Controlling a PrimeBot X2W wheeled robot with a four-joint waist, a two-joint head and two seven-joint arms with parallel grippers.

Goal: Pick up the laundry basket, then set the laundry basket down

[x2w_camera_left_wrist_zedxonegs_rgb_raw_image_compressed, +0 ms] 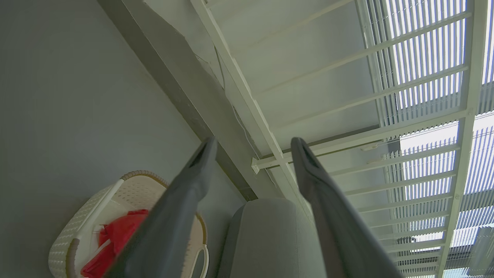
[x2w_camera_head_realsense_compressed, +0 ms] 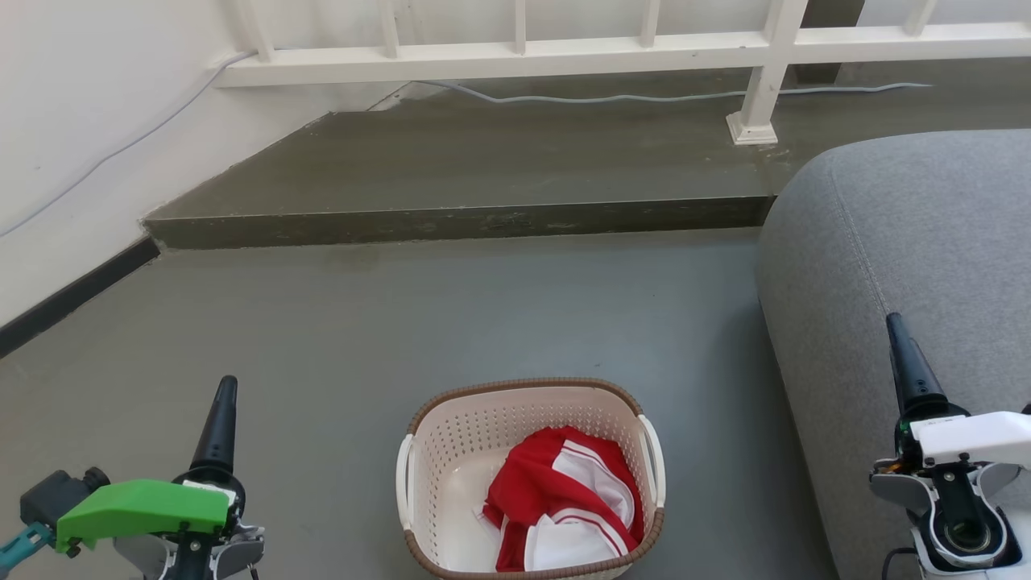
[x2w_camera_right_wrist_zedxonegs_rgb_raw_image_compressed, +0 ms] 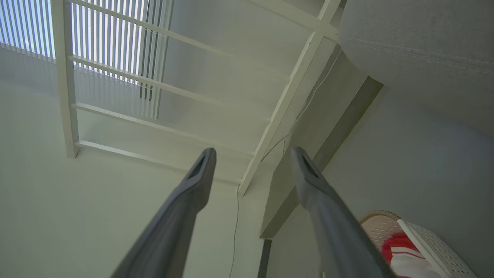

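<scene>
Evidently pick-up has not begun: the left gripper (x2w_camera_left_wrist_zedxonegs_rgb_raw_image_compressed: 254,148) hangs spread and empty beside the cream-white perforated plastic laundry basket with brown woven-look rim (x2w_camera_head_realsense_compressed: 499,423), which stands on the grey floor (x2w_camera_head_realsense_compressed: 403,322) holding a crumpled red-and-white garment (x2w_camera_head_realsense_compressed: 564,491). The right gripper (x2w_camera_right_wrist_zedxonegs_rgb_raw_image_compressed: 252,154), likewise spread and empty, flanks it; next, each probably must reach a white side handle (x2w_camera_head_realsense_compressed: 403,475).

A home living space is indicated. A rounded grey fabric sofa (x2w_camera_head_realsense_compressed: 910,266) is placed on a smooth grey floor (x2w_camera_head_realsense_compressed: 403,322). Near it a cream-white perforated plastic laundry basket with a brown woven-look rim (x2w_camera_head_realsense_compressed: 515,419) is set, and a crumpled red-and-white garment (x2w_camera_head_realsense_compressed: 564,483) is held in it. A raised grey step (x2w_camera_head_realsense_compressed: 451,221) is bordered by a white-painted barred railing (x2w_camera_head_realsense_compressed: 515,52), with pale slatted window blinds (x2w_camera_left_wrist_zedxonegs_rgb_raw_image_compressed: 424,46) seen beyond.
</scene>
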